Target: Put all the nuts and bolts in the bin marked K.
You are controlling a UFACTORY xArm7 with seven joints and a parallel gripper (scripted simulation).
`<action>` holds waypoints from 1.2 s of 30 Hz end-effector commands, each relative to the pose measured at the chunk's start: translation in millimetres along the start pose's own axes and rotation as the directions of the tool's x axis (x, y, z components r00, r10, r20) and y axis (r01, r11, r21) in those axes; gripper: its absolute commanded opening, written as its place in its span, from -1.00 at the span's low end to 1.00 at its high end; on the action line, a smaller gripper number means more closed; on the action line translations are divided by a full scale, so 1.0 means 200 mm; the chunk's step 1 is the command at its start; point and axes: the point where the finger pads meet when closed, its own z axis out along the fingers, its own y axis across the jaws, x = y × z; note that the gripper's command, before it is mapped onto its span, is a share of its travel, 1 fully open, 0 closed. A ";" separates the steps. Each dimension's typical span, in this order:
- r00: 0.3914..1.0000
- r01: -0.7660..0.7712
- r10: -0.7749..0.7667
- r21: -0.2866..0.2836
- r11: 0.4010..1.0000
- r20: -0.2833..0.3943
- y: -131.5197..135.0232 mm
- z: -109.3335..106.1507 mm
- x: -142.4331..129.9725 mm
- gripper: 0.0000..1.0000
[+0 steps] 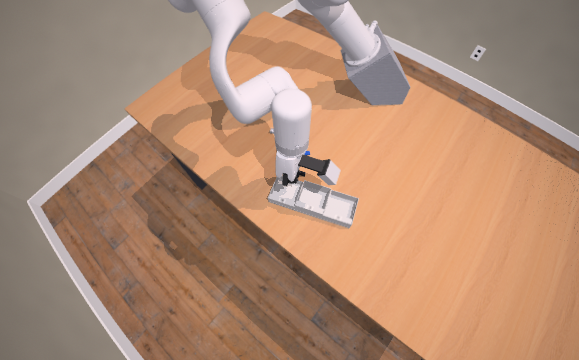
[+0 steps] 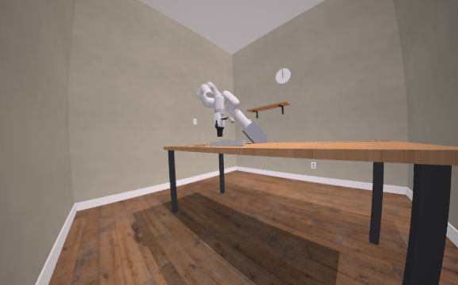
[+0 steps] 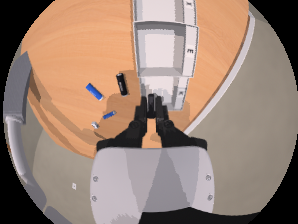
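A grey tray of three bins (image 1: 314,200) lies near the table's front edge; I cannot read its letters. My gripper (image 1: 287,181) hangs above the tray's left end bin. In the wrist view the gripper (image 3: 153,104) is shut over the nearest bin (image 3: 162,86). It holds a small part that the fingertips mostly hide. Two blue batteries (image 3: 93,91) (image 3: 108,115) and a black part (image 3: 121,84) lie on the table left of the tray. In the side view the gripper (image 2: 220,134) is a little above the tray (image 2: 227,142).
The arm's grey base block (image 1: 376,75) stands at the back of the table. The table's front edge (image 1: 249,220) runs close to the tray, with wooden floor below. The right half of the table holds nothing.
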 end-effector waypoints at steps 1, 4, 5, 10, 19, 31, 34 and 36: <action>1.000 0.013 -0.013 0.009 1.000 -0.008 0.10 0.00 -0.07 -1.00; 1.000 0.013 -0.013 0.009 1.000 -0.008 0.11 0.00 -0.07 -1.00; 1.000 0.013 -0.013 0.009 1.000 -0.008 0.11 0.00 -0.07 -1.00; 1.000 0.013 -0.013 0.009 1.000 -0.008 0.10 0.00 -0.07 -1.00; 1.000 0.013 -0.013 0.009 1.000 -0.008 0.09 0.02 -0.06 -1.00; 1.000 0.013 -0.013 0.009 1.000 -0.008 0.09 0.13 -0.06 -1.00; 1.000 0.013 -0.013 0.009 1.000 -0.008 0.09 0.16 -0.06 -1.00; 1.000 0.013 -0.013 0.009 1.000 -0.008 0.09 0.17 -0.06 -1.00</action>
